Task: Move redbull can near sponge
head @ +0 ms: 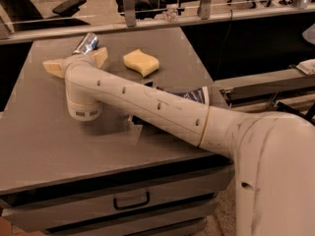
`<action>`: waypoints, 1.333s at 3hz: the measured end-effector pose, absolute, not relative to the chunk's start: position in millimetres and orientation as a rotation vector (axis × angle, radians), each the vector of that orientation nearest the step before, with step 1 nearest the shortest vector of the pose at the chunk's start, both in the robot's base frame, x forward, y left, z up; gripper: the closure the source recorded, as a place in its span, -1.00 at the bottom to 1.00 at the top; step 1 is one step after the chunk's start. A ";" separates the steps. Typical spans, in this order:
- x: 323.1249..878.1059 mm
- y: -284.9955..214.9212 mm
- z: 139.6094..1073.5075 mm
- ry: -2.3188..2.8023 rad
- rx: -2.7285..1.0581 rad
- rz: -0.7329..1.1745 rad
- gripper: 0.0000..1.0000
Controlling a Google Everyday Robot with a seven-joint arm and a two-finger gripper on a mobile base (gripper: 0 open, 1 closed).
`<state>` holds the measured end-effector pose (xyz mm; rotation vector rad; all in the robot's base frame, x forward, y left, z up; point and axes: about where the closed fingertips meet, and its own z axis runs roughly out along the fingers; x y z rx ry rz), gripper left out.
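Note:
The redbull can (87,43), silver and blue, lies tilted on the far left part of the grey table (44,146). The pale yellow sponge (141,62) lies to its right, about a hand's width away. My gripper (75,58) is just in front of the can, pointing away from the camera. Its tan fingers (51,67) are spread wide on either side, open and empty. The can sits beyond the fingertips, not between them.
A dark blue chip bag (191,94) lies on the right side of the table, mostly hidden under my arm (162,109). A crumpled clear wrapper (132,130) lies beneath the arm. A drawer handle (131,200) is below the front edge. Chairs and a railing stand behind.

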<state>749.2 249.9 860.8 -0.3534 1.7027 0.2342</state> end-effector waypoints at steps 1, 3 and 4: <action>760.7 254.6 857.1 1.710 -0.346 0.231 -1.00; 772.0 264.0 855.2 1.714 -0.347 0.240 -0.22; 772.6 266.0 856.4 1.716 -0.347 0.236 0.23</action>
